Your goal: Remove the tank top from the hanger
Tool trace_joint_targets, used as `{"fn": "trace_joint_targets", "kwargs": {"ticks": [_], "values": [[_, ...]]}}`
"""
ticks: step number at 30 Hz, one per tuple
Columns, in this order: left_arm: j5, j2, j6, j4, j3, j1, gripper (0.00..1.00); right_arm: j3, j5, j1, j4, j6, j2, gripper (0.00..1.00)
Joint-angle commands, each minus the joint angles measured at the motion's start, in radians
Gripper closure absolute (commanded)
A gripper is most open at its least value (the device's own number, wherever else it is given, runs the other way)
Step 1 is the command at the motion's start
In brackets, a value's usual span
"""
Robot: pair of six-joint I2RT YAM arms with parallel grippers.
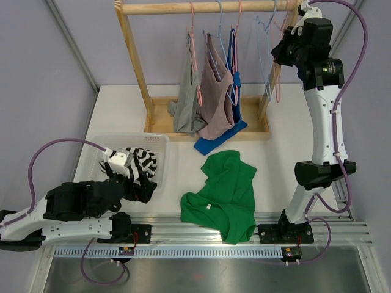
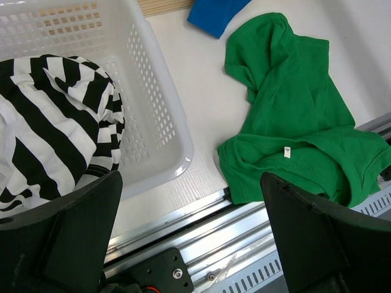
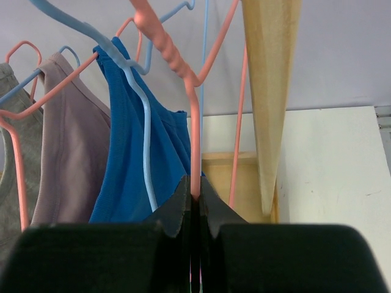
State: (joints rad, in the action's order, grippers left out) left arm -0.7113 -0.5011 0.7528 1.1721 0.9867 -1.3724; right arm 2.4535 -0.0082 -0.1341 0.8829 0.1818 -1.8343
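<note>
My right gripper [image 1: 281, 50] is raised at the right end of the wooden rack [image 1: 201, 7] and is shut on the thin bar of an empty pink hanger [image 3: 194, 140]; the wrist view shows the jaws [image 3: 194, 198] pinching it. A blue tank top [image 3: 131, 159], a mauve one [image 3: 70, 140] and a grey one [image 3: 9, 159] hang to its left. A green tank top [image 1: 229, 189] lies crumpled on the table. My left gripper [image 1: 143, 183] is open and empty, above the basket.
A white basket [image 1: 160, 143] at the left holds a black-and-white striped garment [image 1: 143, 160]. The rack's upright post [image 3: 269, 91] stands just right of my right gripper. An empty light-blue hanger [image 1: 264, 55] hangs next to the pink one. The blue top's hem spills over the rack base [image 1: 214, 145].
</note>
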Motion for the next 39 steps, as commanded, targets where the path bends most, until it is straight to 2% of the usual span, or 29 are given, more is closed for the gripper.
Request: {"fn": "trace_joint_targets", "kwargs": {"ticks": [1,5,6,7,8,10,11,14,15,17,21,22,23,28,30,32,35,37,39], "values": [[-0.019,-0.008,0.006,-0.038,-0.003,-0.001,0.01,0.025,-0.042,0.005,-0.015,-0.015,0.001,1.00],[-0.017,-0.022,0.005,-0.037,-0.002,-0.001,0.01,0.054,-0.042,0.014,-0.010,-0.013,-0.006,1.00],[-0.016,-0.027,0.005,-0.040,-0.002,-0.001,0.01,0.055,-0.042,0.014,-0.004,-0.012,-0.002,0.97],[-0.016,-0.030,0.002,-0.040,-0.002,-0.001,0.01,0.050,-0.048,0.014,-0.005,-0.010,0.004,0.90],[-0.016,-0.042,0.000,-0.040,0.001,-0.001,0.01,0.033,-0.050,0.014,-0.005,-0.005,0.010,0.75],[-0.022,-0.056,-0.003,-0.037,0.009,-0.001,0.01,0.019,-0.052,0.014,0.001,-0.007,0.032,0.68],[-0.025,-0.065,-0.006,-0.037,0.012,-0.001,0.01,0.007,-0.055,0.014,0.001,-0.008,0.039,0.60],[-0.036,-0.106,-0.010,-0.034,0.041,-0.001,0.01,-0.014,-0.052,0.014,0.001,-0.011,0.081,0.52],[-0.037,-0.123,-0.010,-0.061,0.043,-0.002,0.01,-0.017,-0.053,0.014,0.005,-0.012,0.107,0.47],[-0.004,-0.135,-0.047,-0.139,0.026,-0.001,0.01,-0.019,-0.044,0.014,0.022,-0.005,0.135,0.42],[0.087,-0.249,-0.098,-0.354,0.009,-0.002,0.01,-0.114,-0.035,0.014,0.033,-0.010,0.297,0.15],[0.105,-0.317,-0.107,-0.382,0.012,-0.002,0.01,-0.157,-0.065,0.014,0.013,-0.018,0.338,0.01],[0.113,-0.348,-0.109,-0.409,0.012,-0.004,0.01,-0.256,-0.090,0.014,-0.008,-0.024,0.425,0.00],[0.197,-0.510,-0.128,-0.633,0.006,-0.020,0.01,-0.519,-0.179,0.013,-0.078,0.033,0.683,0.01],[0.211,-0.602,-0.130,-0.679,0.027,-0.030,0.01,-0.669,-0.231,0.014,-0.103,0.085,0.813,0.01],[0.211,-0.693,-0.127,-0.695,0.047,-0.036,0.01,-0.841,-0.359,0.014,-0.133,0.119,0.903,0.00],[0.214,-0.780,-0.125,-0.732,0.064,-0.044,0.01,-1.070,-0.565,0.014,-0.219,0.174,1.120,0.00],[0.214,-0.862,-0.112,-0.747,0.072,-0.047,0.01,-1.187,-0.622,0.014,-0.249,0.205,1.202,0.00],[0.225,-0.936,-0.102,-0.775,0.073,-0.050,0.01,-1.240,-0.615,0.014,-0.243,0.229,1.311,0.01]]}}
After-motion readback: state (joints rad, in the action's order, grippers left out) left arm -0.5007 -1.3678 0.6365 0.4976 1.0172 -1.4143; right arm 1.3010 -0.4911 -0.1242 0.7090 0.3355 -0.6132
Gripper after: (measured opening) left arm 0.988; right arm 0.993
